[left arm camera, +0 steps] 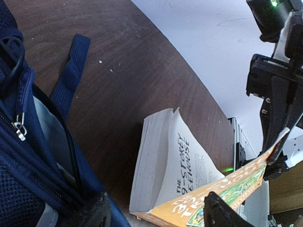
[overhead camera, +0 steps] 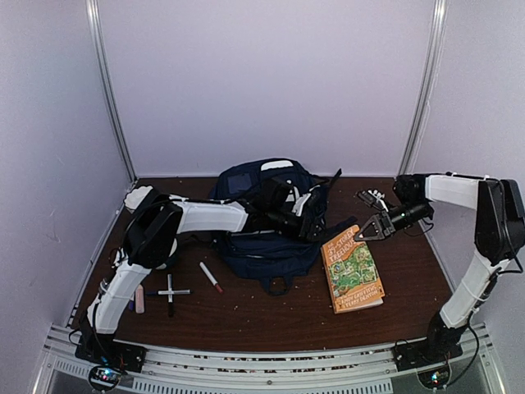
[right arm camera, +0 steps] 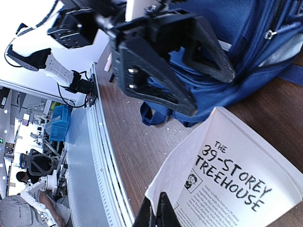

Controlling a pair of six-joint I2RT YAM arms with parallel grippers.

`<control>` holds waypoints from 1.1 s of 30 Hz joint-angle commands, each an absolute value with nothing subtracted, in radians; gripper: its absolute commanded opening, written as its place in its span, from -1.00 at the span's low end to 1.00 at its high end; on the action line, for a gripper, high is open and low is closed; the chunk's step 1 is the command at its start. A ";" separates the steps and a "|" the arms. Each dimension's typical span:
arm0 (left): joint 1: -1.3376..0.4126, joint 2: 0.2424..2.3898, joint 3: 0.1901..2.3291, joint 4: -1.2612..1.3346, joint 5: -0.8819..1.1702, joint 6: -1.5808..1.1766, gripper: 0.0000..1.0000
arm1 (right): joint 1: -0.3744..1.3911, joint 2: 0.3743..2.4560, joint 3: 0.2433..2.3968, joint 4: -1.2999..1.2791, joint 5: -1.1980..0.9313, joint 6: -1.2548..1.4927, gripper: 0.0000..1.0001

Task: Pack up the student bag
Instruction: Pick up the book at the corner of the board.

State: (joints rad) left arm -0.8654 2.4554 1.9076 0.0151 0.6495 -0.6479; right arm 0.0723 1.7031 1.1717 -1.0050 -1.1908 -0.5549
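The navy student bag (overhead camera: 261,222) lies in the middle of the table with its zip open, showing grey lining (left arm camera: 47,127). To its right lies an orange paperback book (overhead camera: 353,269). My right gripper (right arm camera: 156,215) is shut on the corner of the book's front cover (left arm camera: 236,187) and holds it raised, baring the title page (right arm camera: 236,184). My left gripper (overhead camera: 310,220) reaches over the bag and hangs open at its right edge, facing the book; nothing is between its fingers (left arm camera: 222,213). The right wrist view shows the left gripper (right arm camera: 213,92) in front of the bag (right arm camera: 246,28).
Near the left arm lie a red-capped marker (overhead camera: 211,277), two crossed black pens (overhead camera: 169,293) and a pink eraser (overhead camera: 139,299). White walls enclose the table; a metal rail (overhead camera: 271,365) runs along the near edge.
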 commanded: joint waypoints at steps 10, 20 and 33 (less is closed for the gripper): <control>-0.828 2.453 1.795 0.281 0.751 -0.801 0.46 | 0.071 1.666 1.290 -1.074 -1.299 -0.604 -1.00; -0.834 2.566 1.915 0.372 0.878 -0.918 0.46 | 0.063 1.680 1.267 -0.979 -1.271 -0.534 -1.00; -0.850 2.646 2.040 0.419 0.927 -0.972 0.04 | 0.011 1.715 1.169 -0.759 -1.042 -0.320 -0.98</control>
